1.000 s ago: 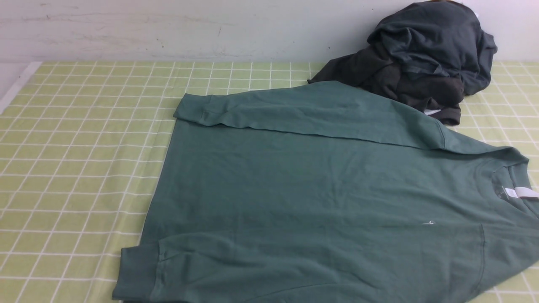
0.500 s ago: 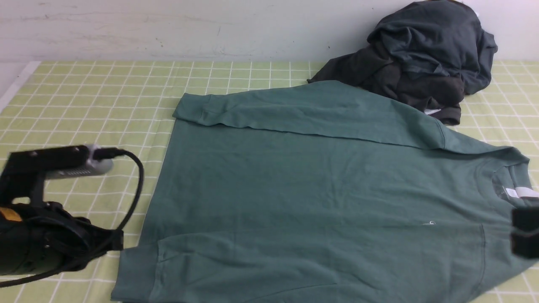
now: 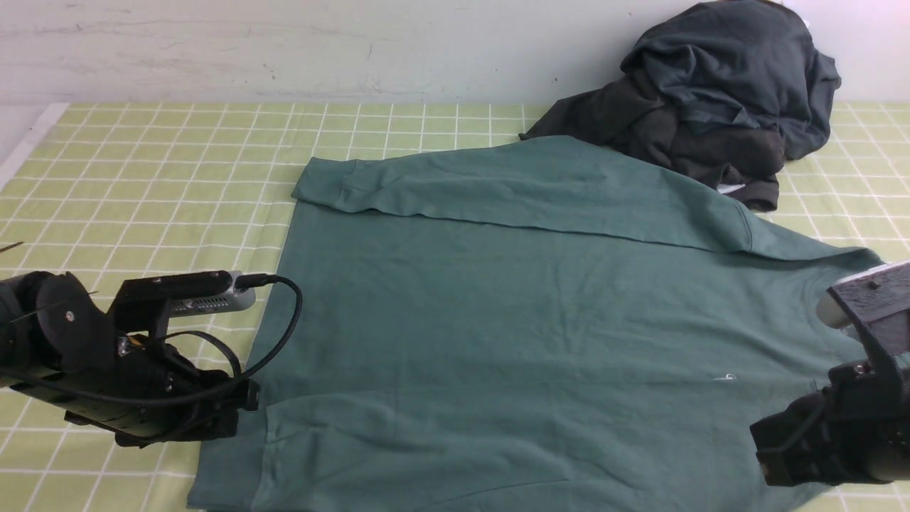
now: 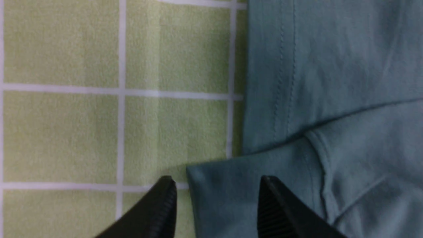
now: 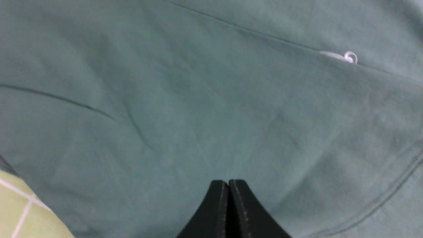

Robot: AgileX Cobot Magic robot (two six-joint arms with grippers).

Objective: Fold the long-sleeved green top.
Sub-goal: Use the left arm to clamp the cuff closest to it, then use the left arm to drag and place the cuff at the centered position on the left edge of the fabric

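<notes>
Lying flat across the middle of the bench (image 3: pixel 142 178), the green long-sleeved top (image 3: pixel 540 306) is stretching with its hem to the left and its neck to the right, both sleeves folded in over the body — one along the far edge, one along the near edge. The left gripper (image 4: pixel 215 181) is hovering at the near sleeve's cuff (image 4: pixel 224 208) with its jaws apart, one over the checked cloth (image 4: pixel 66 132) and one over the cuff; contact cannot be told. The right gripper (image 5: pixel 228 183) is sitting over the chest, jaws pressed together, near the small white logo (image 5: pixel 343 57). A heap of dark grey garments (image 3: pixel 711 92) is resting at the far right, right against the top's far edge.
</notes>
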